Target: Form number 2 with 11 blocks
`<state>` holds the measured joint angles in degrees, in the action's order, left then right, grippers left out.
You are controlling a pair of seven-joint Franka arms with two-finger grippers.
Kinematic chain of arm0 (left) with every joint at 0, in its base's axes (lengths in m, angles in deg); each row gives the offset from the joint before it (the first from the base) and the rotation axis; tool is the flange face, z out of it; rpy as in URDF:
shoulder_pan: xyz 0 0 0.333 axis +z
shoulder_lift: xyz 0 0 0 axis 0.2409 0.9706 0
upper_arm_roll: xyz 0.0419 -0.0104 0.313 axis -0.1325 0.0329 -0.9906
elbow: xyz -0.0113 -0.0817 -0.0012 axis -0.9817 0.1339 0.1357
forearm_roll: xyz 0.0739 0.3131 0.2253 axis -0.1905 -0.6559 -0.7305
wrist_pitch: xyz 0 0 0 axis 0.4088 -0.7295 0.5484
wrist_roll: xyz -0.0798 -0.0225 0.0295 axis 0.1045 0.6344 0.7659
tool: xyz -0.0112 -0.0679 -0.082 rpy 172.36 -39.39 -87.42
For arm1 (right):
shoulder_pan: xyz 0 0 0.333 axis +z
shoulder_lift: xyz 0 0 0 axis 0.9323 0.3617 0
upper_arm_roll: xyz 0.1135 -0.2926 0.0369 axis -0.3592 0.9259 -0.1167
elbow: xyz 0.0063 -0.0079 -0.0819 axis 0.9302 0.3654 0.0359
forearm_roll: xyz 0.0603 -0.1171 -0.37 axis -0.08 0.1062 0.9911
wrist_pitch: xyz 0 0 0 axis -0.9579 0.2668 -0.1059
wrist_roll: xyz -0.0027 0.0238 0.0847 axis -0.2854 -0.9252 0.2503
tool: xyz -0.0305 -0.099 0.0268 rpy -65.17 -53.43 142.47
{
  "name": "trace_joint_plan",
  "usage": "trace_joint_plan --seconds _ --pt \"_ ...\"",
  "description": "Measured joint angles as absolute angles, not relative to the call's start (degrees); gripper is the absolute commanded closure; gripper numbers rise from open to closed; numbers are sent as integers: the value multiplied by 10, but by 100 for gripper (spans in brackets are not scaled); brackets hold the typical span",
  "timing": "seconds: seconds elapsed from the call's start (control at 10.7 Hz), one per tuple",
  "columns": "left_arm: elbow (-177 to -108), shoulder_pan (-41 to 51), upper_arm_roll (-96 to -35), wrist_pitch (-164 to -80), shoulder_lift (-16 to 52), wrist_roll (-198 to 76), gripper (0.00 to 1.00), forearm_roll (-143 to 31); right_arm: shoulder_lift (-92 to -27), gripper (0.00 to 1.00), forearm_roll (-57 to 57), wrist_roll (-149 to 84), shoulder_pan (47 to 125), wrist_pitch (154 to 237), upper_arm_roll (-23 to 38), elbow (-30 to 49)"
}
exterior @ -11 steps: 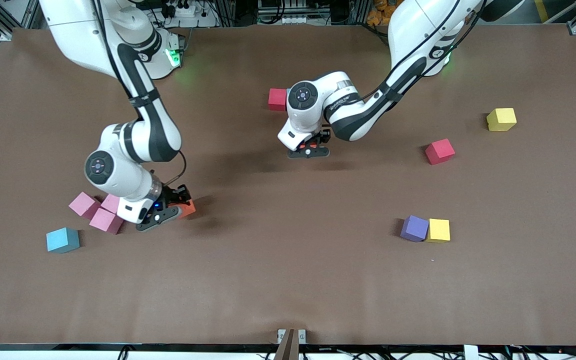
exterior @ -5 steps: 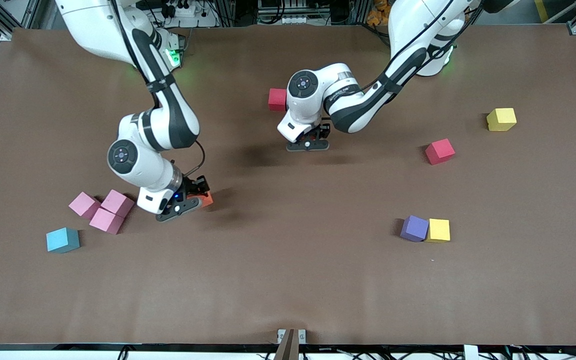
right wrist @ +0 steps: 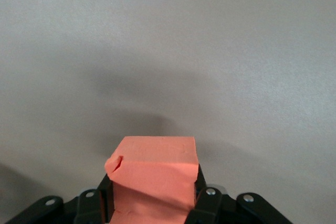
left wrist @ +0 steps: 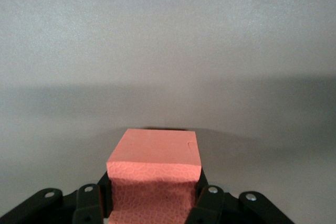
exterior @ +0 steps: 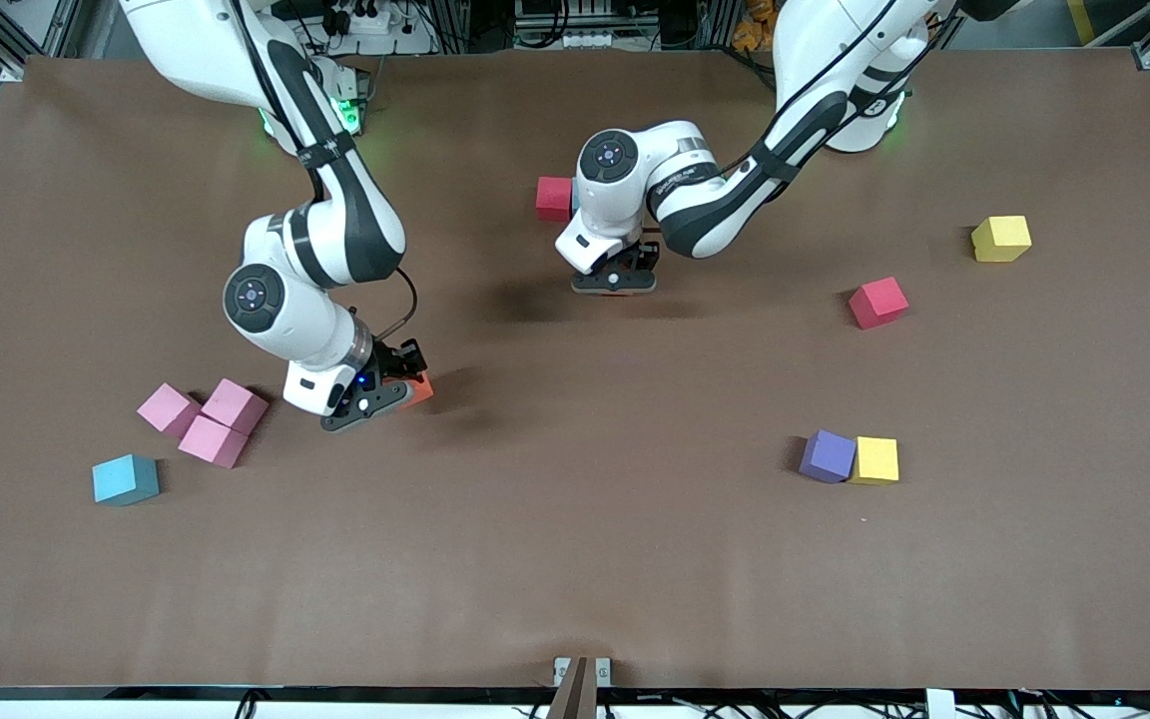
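The brown desk (exterior: 575,559) lies bare along its whole edge nearest the front camera and across its middle, giving a pincer wide passage. Toward the right arm's end, 3 pink foam cubes (exterior: 202,419) touching one another and 1 light blue foam cube (exterior: 125,479) crowd the way. Toward the left arm's end, a purple foam cube (exterior: 827,455) touches a yellow foam cube (exterior: 876,459); a red foam cube (exterior: 877,303) stands apart.

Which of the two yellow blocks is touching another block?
The yellow block nearer the front camera: it sits side by side against the purple block. The other yellow block, nearer the left arm's base, stands alone.
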<state>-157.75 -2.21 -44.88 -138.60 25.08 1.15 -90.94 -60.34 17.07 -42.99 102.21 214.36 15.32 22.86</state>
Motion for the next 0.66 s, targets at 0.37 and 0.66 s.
trace_joint_plan --seconds 0.37,0.66 --pt "-1585 -22 -448 -1388 251 13 72 -909 -607 74 171 -430 1021 2142 155 233" --pt "-1589 -23 -448 -1393 251 16 72 -909 -607 74 171 -430 1020 2142 159 234"
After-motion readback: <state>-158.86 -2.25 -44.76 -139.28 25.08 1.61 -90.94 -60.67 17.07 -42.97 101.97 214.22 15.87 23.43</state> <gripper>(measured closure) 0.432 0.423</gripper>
